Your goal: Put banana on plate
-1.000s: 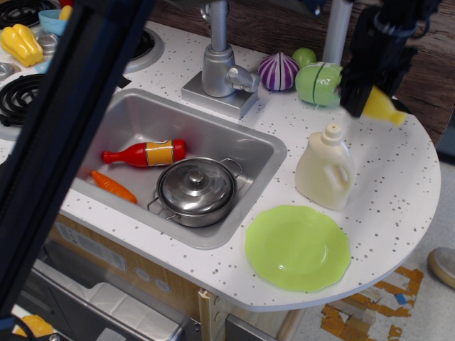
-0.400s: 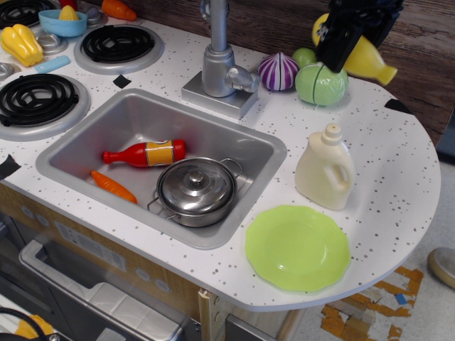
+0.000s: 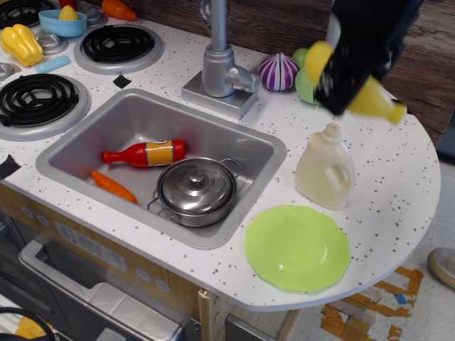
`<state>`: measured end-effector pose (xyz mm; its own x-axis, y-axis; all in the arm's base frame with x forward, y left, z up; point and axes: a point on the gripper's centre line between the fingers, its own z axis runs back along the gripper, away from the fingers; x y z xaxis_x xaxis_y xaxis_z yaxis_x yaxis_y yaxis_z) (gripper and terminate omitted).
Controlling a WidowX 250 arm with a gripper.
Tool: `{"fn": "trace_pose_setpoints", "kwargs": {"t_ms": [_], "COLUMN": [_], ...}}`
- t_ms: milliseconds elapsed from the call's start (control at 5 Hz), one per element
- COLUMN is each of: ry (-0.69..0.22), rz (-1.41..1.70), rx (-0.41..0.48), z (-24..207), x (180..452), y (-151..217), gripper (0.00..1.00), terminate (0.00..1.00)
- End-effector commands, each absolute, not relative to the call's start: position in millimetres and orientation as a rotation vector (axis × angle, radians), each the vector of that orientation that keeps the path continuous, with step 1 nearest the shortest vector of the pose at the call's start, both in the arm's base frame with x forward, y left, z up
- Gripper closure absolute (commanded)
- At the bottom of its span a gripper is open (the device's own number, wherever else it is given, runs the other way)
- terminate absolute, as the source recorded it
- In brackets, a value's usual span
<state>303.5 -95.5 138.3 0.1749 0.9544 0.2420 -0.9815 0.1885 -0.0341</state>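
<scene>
The fingers (image 3: pixel 346 85) pinch the banana (image 3: pixel 373 101) crosswise, their dark bulk covering its middle so that yellow shows on both sides. Since the frame just before, the fingers have come lower and toward the camera: then they held the banana up near the back wall above the round green toy, and now they hang over the surface just above the cream jug bottle (image 3: pixel 325 169), hiding most of that green toy (image 3: pixel 304 84) behind them. The banana has travelled with them, and its narrow stem tip now points right and slightly down, past the jug's cap.

The banana is glossy yellow plastic, rounded and thick at the left end, tapering on the right. It is in the air, touching nothing but the fingers.

The lime-green plate (image 3: pixel 298 248) lies bare on the speckled white surface (image 3: pixel 395 185), in front of the jug and well below the banana. The purple onion toy (image 3: pixel 278 72), the steel pot (image 3: pixel 197 190) and the red bottle (image 3: pixel 144 153) in the sink (image 3: pixel 119 122) lie as they did.
</scene>
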Motion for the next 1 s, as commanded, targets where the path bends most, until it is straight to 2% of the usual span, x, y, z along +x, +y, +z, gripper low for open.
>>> {"fn": "trace_pose_setpoints", "kwargs": {"t_ms": [0,400,600,800], "ry": [-0.235,-0.206,-0.189,-0.171], "rz": [1.482,1.464,1.436,1.405], "rx": [0.01,-0.077,-0.114,-0.14], "z": [122.1,79.5,57.9,40.9], "x": [270.5,255.0,257.9,264.4], "y": [-99.3,-100.1,-97.5,-95.4], "gripper": [1.0,1.0,1.0,1.0], "terminate": [0.0,0.0,0.0,1.0]}}
